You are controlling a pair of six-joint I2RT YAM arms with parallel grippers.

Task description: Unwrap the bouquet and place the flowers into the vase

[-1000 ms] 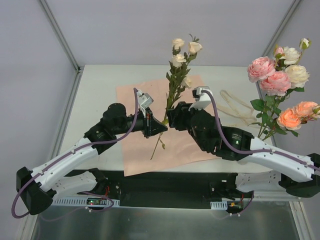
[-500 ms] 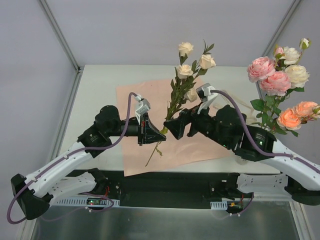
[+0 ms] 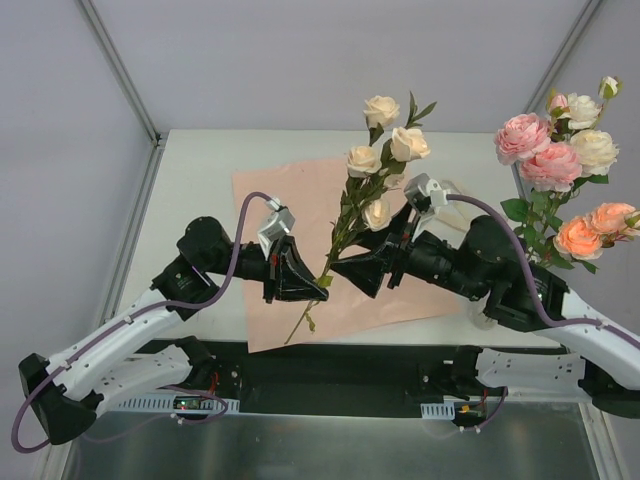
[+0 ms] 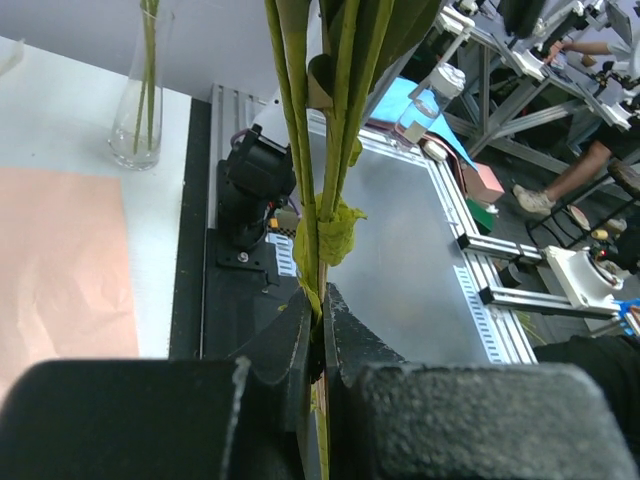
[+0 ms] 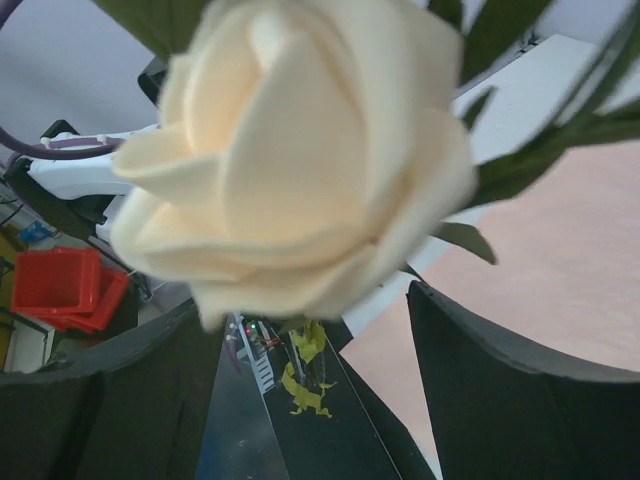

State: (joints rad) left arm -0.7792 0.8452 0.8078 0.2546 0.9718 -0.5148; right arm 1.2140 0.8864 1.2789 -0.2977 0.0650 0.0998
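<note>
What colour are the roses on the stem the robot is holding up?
Cream. It shows best in the right wrist view, where one rose fills the picture.

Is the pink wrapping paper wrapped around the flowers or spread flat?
Spread flat. The pink wrapping paper lies open on the table; the left gripper holds the cream rose spray, unwrapped.

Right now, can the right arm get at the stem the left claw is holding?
Probably yes: the right claw is open, right beside the stem that the left claw pinches in the air, and nothing seems to lie between them.
</note>
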